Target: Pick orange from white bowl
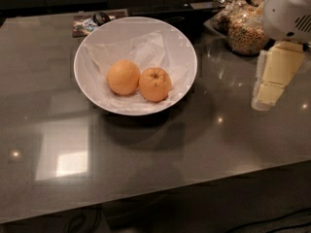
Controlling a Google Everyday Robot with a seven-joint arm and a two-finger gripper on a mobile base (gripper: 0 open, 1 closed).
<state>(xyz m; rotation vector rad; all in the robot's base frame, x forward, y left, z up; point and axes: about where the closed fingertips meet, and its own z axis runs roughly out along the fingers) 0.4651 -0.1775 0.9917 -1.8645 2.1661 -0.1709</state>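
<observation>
The white bowl (186, 46) sits on the dark, glossy bench (146, 169), toward the back and a little left of the middle. Crumpled white paper (141, 50) lines it. Two fruits lie side by side on the paper, touching each other, near the front of the bowl's floor. The orange (155, 84) is the one on the right: deeper in colour, with a puckered stem dimple facing up and creases running out from it. The smoother, paler orange (123, 76) rests against its left side. The gripper (267, 95) hangs at the right edge of the view, well apart from the bowl and off to its right, above the bench and pointing downward. Its pale yellow pads sit below a white rounded housing (289, 11). It holds nothing, and whether the jaws stand apart or together cannot be told from this side-on angle. Behind the gripper, at the back right of the bench, stands a clear jar of cereal-like bits (247, 33). At the back left, just beyond the bowl's rim, lies a small flat dark packet (87, 24). A pale square reflection (65, 152) shows on the bench in front of the bowl.
</observation>
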